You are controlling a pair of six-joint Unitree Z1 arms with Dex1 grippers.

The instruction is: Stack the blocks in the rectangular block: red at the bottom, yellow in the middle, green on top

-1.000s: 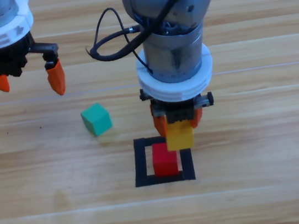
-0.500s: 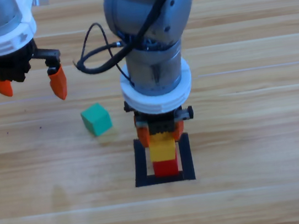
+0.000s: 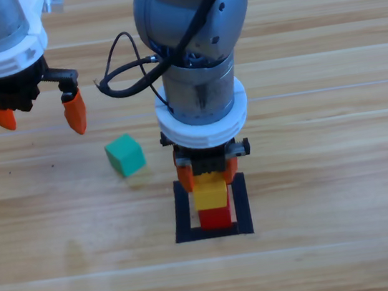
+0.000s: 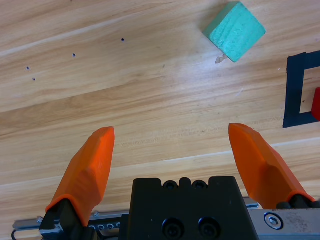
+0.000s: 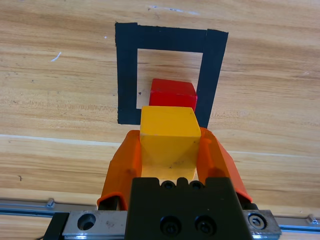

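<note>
Right wrist view: right tool (image 5: 170, 150) clamps yellow cube (image 5: 168, 132) above red cube (image 5: 172, 93) inside tape outline (image 5: 126, 75), aligning for stacking. Left tool (image 3: 36, 113) waits open near green cube (image 3: 124, 155).

Wooden table (image 3: 342, 168) — green (image 3: 124, 155) (red (image 3: 215, 218)) lying.

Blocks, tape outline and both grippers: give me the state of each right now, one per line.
red cube: inside the tape outline, flat on the wood.
yellow cube: clamped in the right gripper, over the red cube; contact cannot be told.
green cube: loose on the table, left of the outline.
tape outline: holds only the red cube.
right gripper: shut on the yellow cube.
left gripper: open, empty, upper left.
</note>
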